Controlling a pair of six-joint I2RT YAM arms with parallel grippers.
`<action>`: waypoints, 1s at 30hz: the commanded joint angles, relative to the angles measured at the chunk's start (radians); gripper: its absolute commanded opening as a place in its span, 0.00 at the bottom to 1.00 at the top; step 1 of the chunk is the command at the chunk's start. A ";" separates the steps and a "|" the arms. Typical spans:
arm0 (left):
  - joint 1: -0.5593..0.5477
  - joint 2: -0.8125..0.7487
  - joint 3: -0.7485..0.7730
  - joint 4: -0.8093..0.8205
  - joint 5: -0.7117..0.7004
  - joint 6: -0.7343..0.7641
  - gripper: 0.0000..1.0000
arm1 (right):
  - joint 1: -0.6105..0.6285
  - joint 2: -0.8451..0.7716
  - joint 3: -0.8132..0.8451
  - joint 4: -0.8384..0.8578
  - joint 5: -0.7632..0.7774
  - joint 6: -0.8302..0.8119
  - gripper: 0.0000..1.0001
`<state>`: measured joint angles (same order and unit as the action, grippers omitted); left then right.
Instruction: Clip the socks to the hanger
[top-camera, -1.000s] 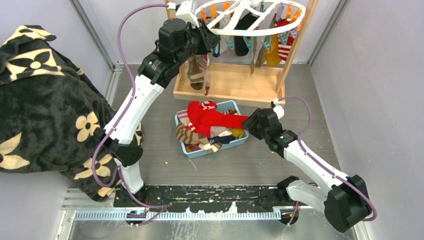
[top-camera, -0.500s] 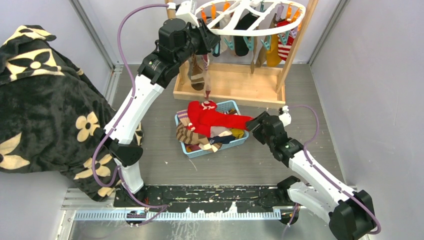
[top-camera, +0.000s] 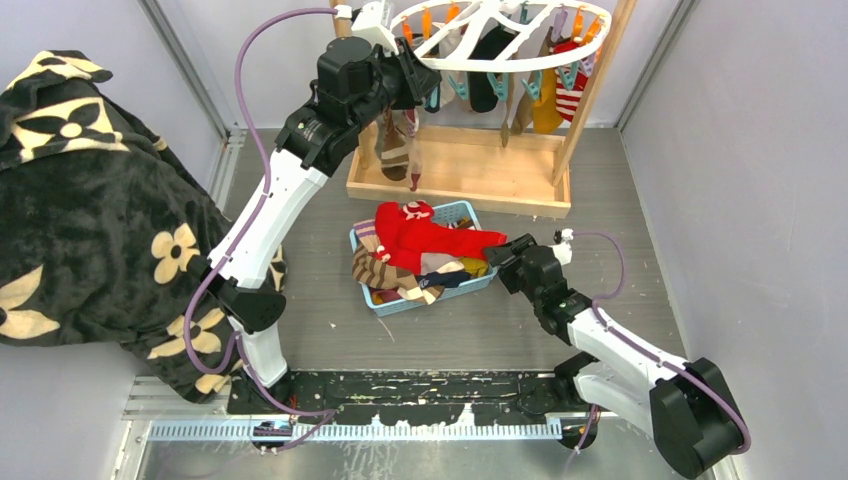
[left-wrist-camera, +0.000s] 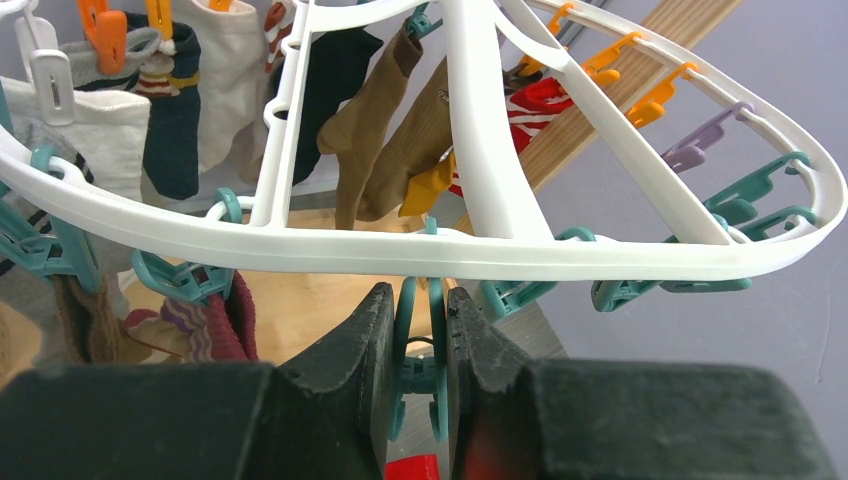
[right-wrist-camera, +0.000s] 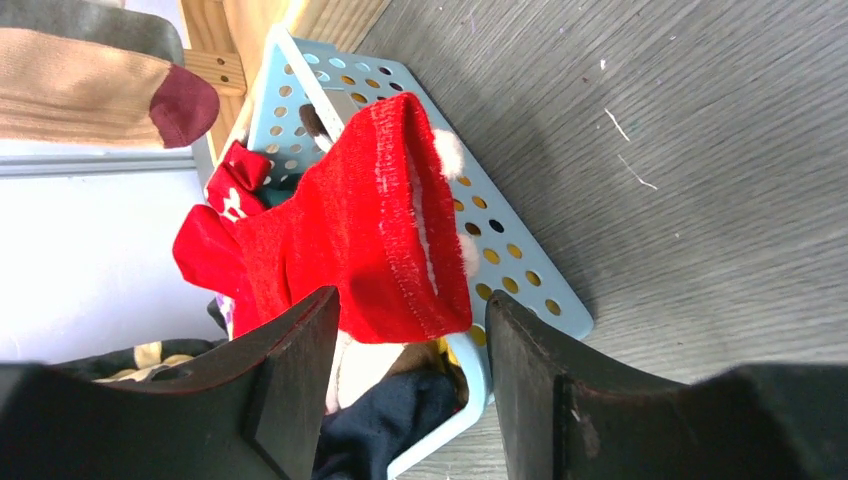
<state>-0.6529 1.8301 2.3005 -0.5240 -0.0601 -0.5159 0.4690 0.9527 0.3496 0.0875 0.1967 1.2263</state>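
Socks (top-camera: 430, 238): soft knits in a loose heap, just ahead of the right gripper's fingertips; more hang from the hanger, beyond the left gripper.
Blanket (top-camera: 90, 200): plush black fabric with cream flowers, well to the left of the left arm.
Left gripper (left-wrist-camera: 420, 350): black fingers pressed together on a teal clip.
Teal clip (left-wrist-camera: 418, 372): smooth plastic, dangling just under the hanger's rim and caught between those fingers.
Hanger (left-wrist-camera: 300, 245): glossy white plastic oval with crossbars, directly above the left fingers; orange, teal and lilac clips line its rim.
Wooden stand (top-camera: 470, 170): pale timber tray and slanted post, below and behind the left gripper.
Basket (right-wrist-camera: 520, 270): pale blue plastic with round perforations, in front of the right gripper.
Red sock (right-wrist-camera: 350, 230): fuzzy knit with white pom-poms and a stitched cuff, which points toward the gap between the right fingers.
Right gripper (right-wrist-camera: 410, 380): fingers spread wide, pinching nothing.
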 joint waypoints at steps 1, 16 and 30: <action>-0.005 -0.058 0.011 0.024 0.011 0.001 0.14 | -0.002 0.014 -0.037 0.181 0.005 0.042 0.60; -0.007 -0.059 0.008 0.020 0.011 0.003 0.14 | -0.003 -0.097 0.009 0.044 0.091 -0.071 0.37; -0.007 -0.058 0.011 0.019 0.012 0.004 0.14 | -0.002 -0.024 0.041 0.045 0.092 -0.080 0.31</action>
<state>-0.6544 1.8301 2.3005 -0.5240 -0.0597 -0.5163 0.4690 0.9112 0.3412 0.1040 0.2527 1.1534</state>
